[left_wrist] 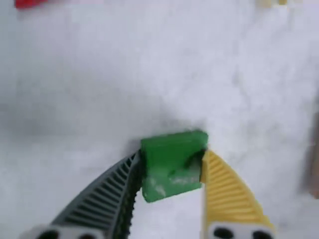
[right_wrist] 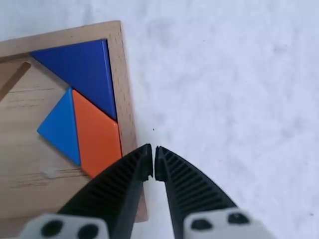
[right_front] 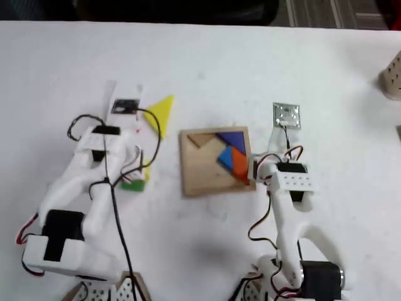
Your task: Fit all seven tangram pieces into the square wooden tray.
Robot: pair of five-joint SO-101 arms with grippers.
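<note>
The square wooden tray [right_front: 199, 183] lies mid-table and holds a dark blue triangle [right_front: 233, 139], a light blue triangle [right_front: 225, 157] and an orange piece [right_front: 239, 164]. In the right wrist view these are the dark blue triangle [right_wrist: 82, 64], the light blue triangle [right_wrist: 61, 124] and the orange piece [right_wrist: 97, 137] inside the tray [right_wrist: 127, 109]. My right gripper [right_wrist: 153, 162] is shut and empty just outside the tray's right rim. My left gripper [left_wrist: 172, 167] is shut on a green square piece [left_wrist: 172, 162], seen left of the tray as the green piece [right_front: 133, 184]. A yellow triangle [right_front: 160, 111] lies farther back.
A red piece [left_wrist: 32, 4] shows at the left wrist view's edge. A small metal plate [right_front: 286, 115] with a cable sits behind the right arm. Black cables cross the left arm. A wooden perforated object [right_front: 392, 76] stands at the far right edge.
</note>
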